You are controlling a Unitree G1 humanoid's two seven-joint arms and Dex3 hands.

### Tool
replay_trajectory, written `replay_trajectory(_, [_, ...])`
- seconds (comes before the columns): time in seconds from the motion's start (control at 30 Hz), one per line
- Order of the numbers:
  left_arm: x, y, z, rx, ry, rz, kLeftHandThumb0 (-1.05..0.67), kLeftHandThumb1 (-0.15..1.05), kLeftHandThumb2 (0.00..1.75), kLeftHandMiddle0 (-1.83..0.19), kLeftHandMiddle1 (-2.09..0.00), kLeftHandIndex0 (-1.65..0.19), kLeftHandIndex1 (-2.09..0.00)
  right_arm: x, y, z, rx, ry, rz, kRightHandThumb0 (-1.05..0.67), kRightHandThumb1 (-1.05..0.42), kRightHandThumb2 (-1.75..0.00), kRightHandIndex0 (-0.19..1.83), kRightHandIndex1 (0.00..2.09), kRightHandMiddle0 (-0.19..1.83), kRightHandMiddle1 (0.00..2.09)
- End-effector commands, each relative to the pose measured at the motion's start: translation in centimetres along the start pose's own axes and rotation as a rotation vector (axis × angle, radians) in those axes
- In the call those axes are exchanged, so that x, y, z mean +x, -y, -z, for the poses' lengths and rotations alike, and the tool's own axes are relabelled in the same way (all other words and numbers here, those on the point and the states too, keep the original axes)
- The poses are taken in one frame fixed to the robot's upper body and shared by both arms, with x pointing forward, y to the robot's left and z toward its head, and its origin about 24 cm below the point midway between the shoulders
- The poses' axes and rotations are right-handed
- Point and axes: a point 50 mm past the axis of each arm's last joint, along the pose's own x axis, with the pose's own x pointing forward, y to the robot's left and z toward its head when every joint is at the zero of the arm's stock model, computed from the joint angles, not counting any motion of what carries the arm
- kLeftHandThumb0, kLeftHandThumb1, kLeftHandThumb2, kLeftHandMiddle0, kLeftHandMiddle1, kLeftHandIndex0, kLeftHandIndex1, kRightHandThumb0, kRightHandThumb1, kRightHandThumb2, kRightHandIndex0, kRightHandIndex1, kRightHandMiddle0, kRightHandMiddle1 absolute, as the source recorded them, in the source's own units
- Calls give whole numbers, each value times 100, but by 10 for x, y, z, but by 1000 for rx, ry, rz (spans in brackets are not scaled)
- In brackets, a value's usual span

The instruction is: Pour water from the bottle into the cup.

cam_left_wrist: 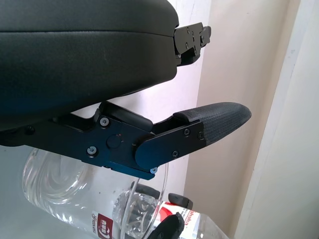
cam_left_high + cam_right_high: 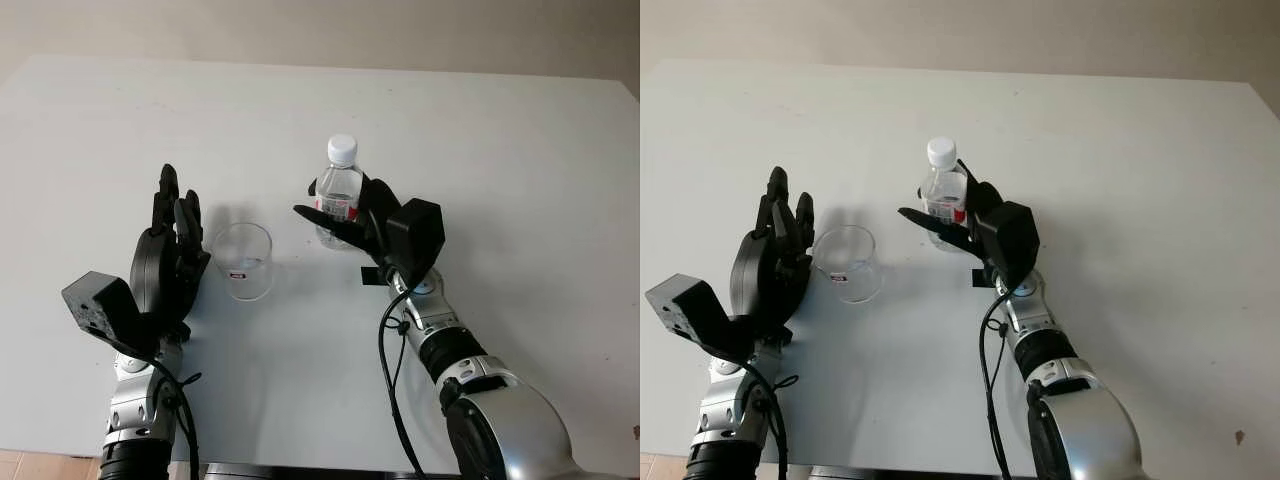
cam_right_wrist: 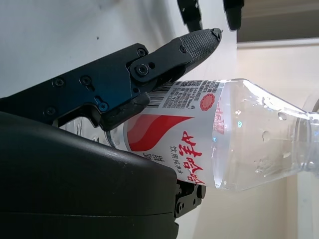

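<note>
A white tabletop (image 2: pixel 520 150) meets a plain beige wall (image 2: pixel 300 30) at its far edge; reddish floor (image 2: pixel 30 465) shows below its near left corner.

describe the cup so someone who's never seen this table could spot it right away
On the white table, look near the middle, between the two black hands. The cup stands upright just beside the open left hand, with the bottle standing off to its other side inside the right hand. It is the short, wide, clear, open-topped one; the bottle is taller, white-capped and red-labelled.
</note>
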Motion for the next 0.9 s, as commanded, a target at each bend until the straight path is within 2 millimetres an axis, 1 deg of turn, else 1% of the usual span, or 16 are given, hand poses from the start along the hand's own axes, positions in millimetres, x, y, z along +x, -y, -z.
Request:
replay_trajectory(0.0, [2,1,-3,5,17,9,-79,105,74,13,-5,18,-5,7,2,-15,-47,70,12,-43,-105,-7,112,209,115,209])
replay_trajectory(0.1, [3,1,-3,7,16,9,-78,105,75,13,-5,18,-5,8,2,-21,-119,102,34,-34,-105,-13,122,209,122,209])
replay_trajectory(0.2, [3,1,-3,9,16,5,-78,105,75,12,-6,17,-5,11,4,-28,-184,130,55,-23,-105,-23,123,209,122,209])
replay_trajectory(0.3, [3,1,-3,1,18,3,-78,105,74,11,-6,17,-6,16,5,-38,-251,166,69,-18,-105,-26,123,209,121,209])
replay_trajectory(0.4, [3,1,-3,-1,18,5,-79,105,74,12,-6,17,-6,20,6,-49,-374,218,73,-13,-105,-24,122,209,111,209])
replay_trajectory(0.53, [3,0,-3,0,18,4,-78,105,75,12,-5,17,-5,25,8,-61,-579,275,66,-9,-105,-23,111,209,78,209])
replay_trajectory(0.63, [2,0,-3,6,18,1,-78,105,75,12,-6,17,-6,28,9,-66,-671,300,52,-7,-105,-22,105,209,61,209])
replay_trajectory(0.73, [1,0,-3,6,19,1,-78,105,75,12,-5,17,-6,30,10,-70,-753,317,50,-9,-104,-22,102,209,56,209])
replay_trajectory(0.87, [1,0,-2,5,20,-2,-78,105,75,12,-5,17,-5,33,10,-72,-868,333,54,-11,-104,-21,102,209,55,209])
